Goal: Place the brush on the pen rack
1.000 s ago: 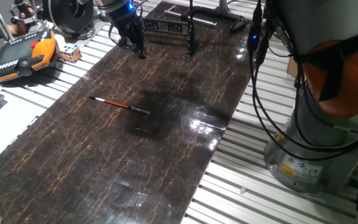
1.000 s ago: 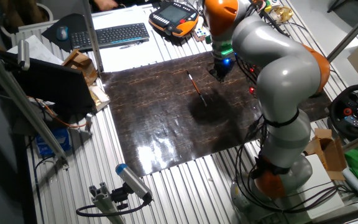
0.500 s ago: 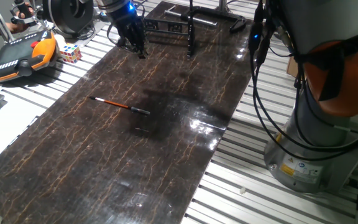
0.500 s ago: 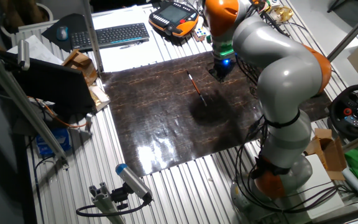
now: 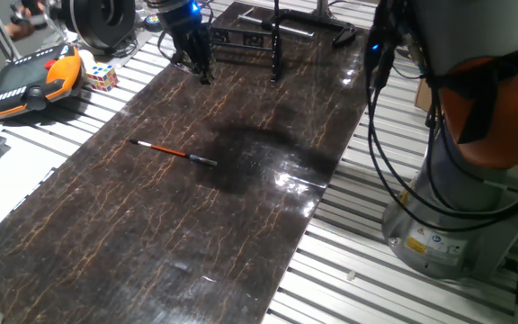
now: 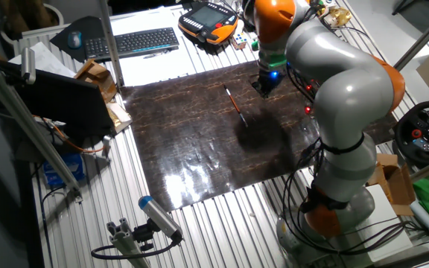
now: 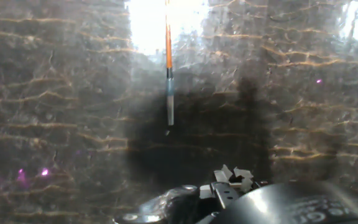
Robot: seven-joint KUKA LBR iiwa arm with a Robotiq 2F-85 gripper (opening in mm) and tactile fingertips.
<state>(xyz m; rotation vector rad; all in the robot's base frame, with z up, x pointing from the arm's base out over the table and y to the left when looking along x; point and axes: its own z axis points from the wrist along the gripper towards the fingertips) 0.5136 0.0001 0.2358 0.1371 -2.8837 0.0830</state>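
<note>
The brush [image 5: 173, 152] lies flat mid-counter [image 5: 151, 234], well apart from every edge. The hand [image 5: 201, 72] hangs near the rack [image 5: 276, 40], holding nothing; its fingers are shut.

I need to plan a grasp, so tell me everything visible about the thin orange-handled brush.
The thin orange-handled brush is a slender stick, its orange-red shaft leading into a dark band, a silvery-white section and a fine tip. It lies flat on the glossy dark marbled mat, beside a large shadow. Nothing touches it apart from the mat; the claw hangs well away, near the black metal rack.
</note>
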